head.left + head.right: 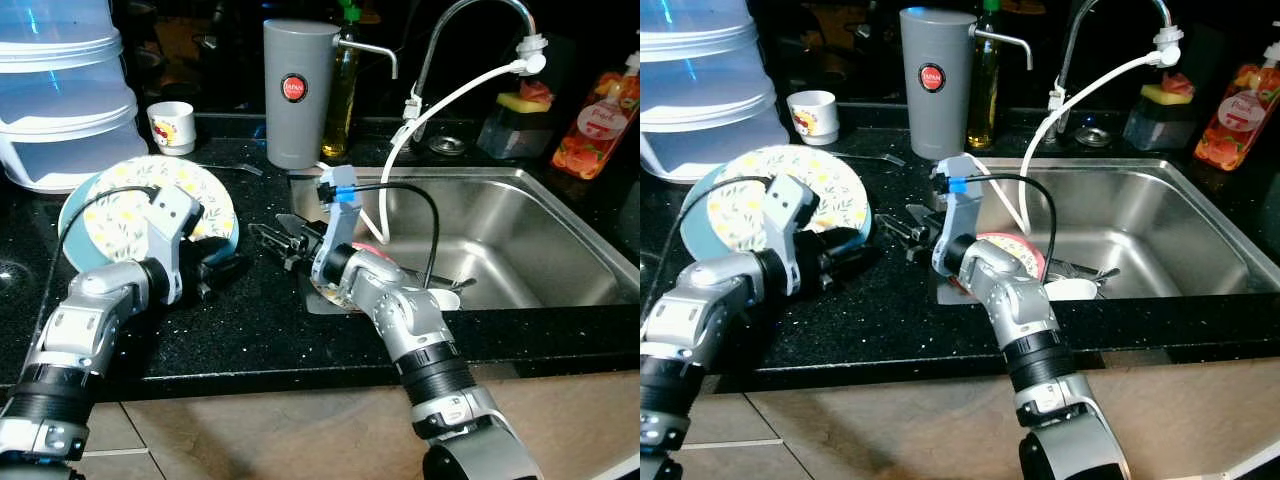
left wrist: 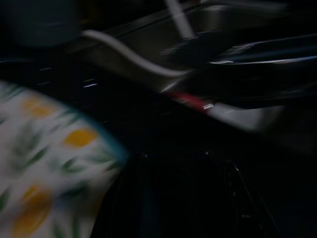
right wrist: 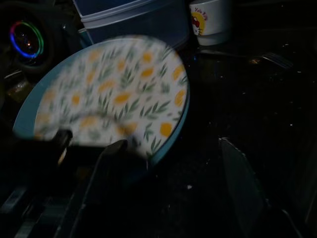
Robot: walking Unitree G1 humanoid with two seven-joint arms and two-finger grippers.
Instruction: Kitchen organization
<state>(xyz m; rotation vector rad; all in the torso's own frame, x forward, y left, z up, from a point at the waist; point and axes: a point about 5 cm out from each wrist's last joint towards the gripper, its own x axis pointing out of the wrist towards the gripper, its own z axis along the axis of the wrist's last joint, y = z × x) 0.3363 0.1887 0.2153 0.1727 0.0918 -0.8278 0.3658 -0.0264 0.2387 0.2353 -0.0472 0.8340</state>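
A round plate [image 1: 130, 200] with a lemon-and-leaf pattern and a blue rim sits tilted on the black counter, left of the sink [image 1: 540, 215]. My left gripper [image 1: 222, 268] lies at the plate's lower right rim. Its dark fingers [image 2: 131, 198] look spread, with the rim between them. My right gripper [image 1: 268, 240] reaches left from the sink's corner toward the plate. It is open, with nothing between its fingers [image 3: 111, 163]. A red-rimmed dish [image 1: 1015, 250] and a white bowl [image 1: 1072, 290] lie in the sink behind the right arm.
A grey water dispenser [image 1: 297, 90] stands behind the grippers. A small white cup [image 1: 171, 127] and stacked clear containers [image 1: 60, 90] are at the back left. A white hose [image 1: 440, 105] hangs from the tap into the sink. A red bottle [image 1: 595, 120] stands at the far right.
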